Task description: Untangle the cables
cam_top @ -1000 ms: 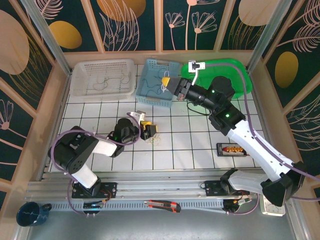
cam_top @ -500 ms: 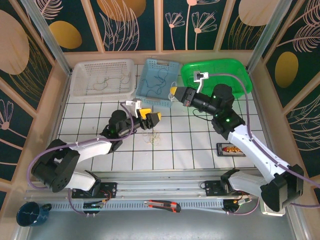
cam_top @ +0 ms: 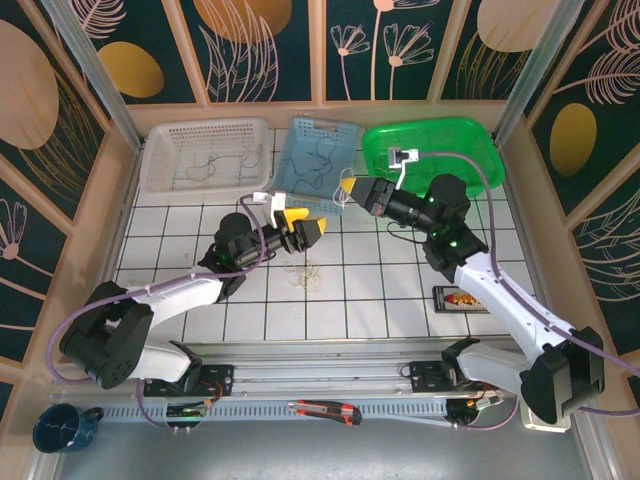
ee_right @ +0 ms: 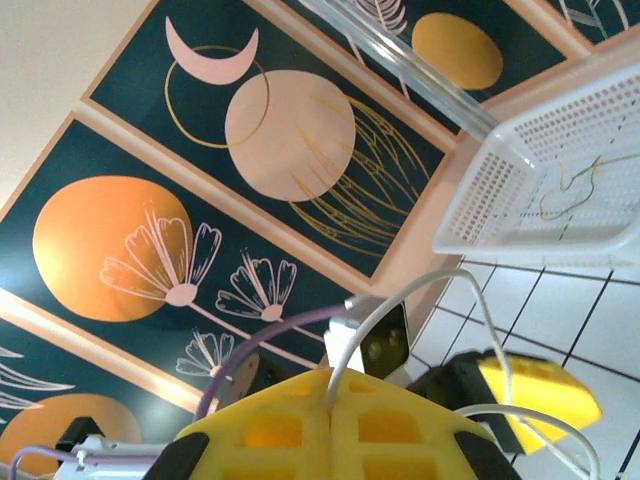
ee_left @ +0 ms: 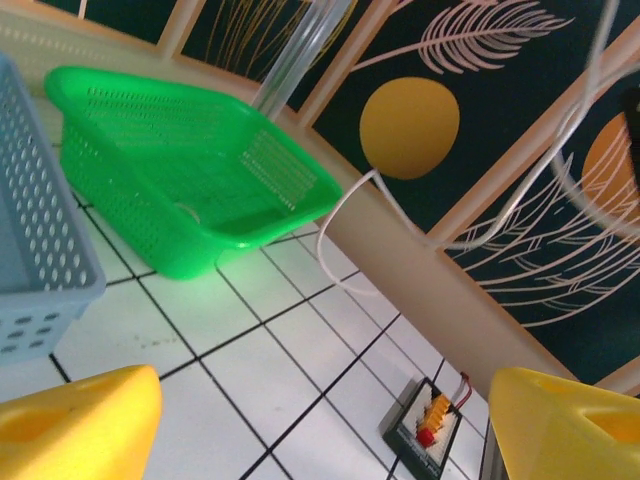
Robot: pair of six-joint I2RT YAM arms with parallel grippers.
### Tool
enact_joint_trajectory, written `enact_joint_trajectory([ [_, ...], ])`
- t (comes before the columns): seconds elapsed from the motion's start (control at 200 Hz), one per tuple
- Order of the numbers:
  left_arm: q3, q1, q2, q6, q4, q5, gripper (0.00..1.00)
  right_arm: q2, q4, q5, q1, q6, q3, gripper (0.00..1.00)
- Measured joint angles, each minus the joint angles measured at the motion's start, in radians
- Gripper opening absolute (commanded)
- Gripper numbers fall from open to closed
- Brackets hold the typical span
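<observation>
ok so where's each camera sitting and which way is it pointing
Top external: above, behind the robot, looking down on the table; left gripper and right gripper show.
Left wrist: low, facing the green basket; own yellow fingertips wide apart.
Right wrist: tilted up at wall panels and white basket; own fingers shut.
Shared: top sees both baskets.

You're working in a robot lab cell: the left arm (cam_top: 175,293) and right arm (cam_top: 500,290) are sitting bolted to an aluminium rail (cam_top: 320,362), printed panels (cam_top: 260,45) are boxing in the tiled surface (cam_top: 380,290), and a white basket (cam_top: 155,160), a blue basket (cam_top: 345,125) and a green basket (cam_top: 470,125) are lining the back.
</observation>
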Motion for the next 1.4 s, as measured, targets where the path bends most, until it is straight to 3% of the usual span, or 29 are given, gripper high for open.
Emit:
enact_joint_trajectory([
  [0.786, 0.087, 0.000, 0.045, 0.000, 0.021, 0.036, 0.78, 0.041, 0.108, -0.032, 0.107, 0.057, -0.036, 0.00],
  [0.931, 0.087, 0.000, 0.051, 0.006, 0.022, 0.036, 0.61, 0.047, 0.113, -0.032, 0.124, 0.057, -0.038, 0.00],
  [1.216, 0.092, -0.001, 0.052, 0.017, 0.023, -0.035, 0.01, 0.032, 0.101, -0.028, 0.132, 0.053, -0.087, 0.00],
  [1.396, 0.119, -0.002, 0.004, 0.052, -0.032, -0.111, 0.00, -0.013, 0.063, -0.008, 0.131, 0.029, -0.144, 0.00],
])
